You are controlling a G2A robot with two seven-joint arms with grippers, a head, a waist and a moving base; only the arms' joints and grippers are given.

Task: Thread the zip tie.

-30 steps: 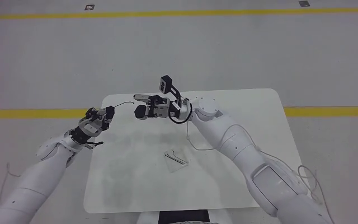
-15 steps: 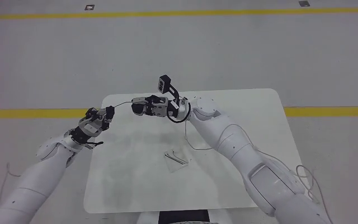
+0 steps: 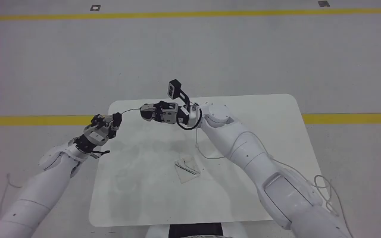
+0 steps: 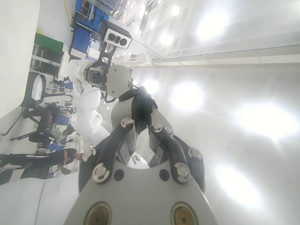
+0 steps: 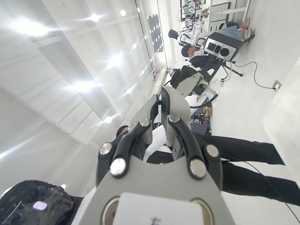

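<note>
White rounded-corner table [image 3: 256, 178], smooth matte top. A yellow floor stripe [image 3: 47, 120] shows on both sides of the table, level w/ its far part.

The left gripper [image 3: 112, 121] sits over the table's far-left corner. In its wrist view the left gripper [image 4: 140, 94] is pinched tight: pale smooth fingers [image 4: 121, 111] on dark curved links, w/ no gap showing btwn the tips. It holds one end of the thin black plastic zip tie [image 3: 128, 111].

The right gripper [image 3: 146, 112] is over the table's far edge, a bit left of centre. Seen from its own wrist, the right gripper [image 5: 160, 94] is only a narrow slit apart, one flat grey plate finger against one rounded white finger w/ a ribbed black pad. Its tips are at the tie's free end; can't tell if they touch it.

A thin pale cable [image 3: 201, 149] droops from the right arm above mid-table.

Small loose bunch of spare dark zip ties [image 3: 187, 166] lies flat on the table, approx centre, well apart from both grippers.

The held tie arcs in a shallow bow above the table's far-left part, btwn the two grippers, off the surface.
</note>
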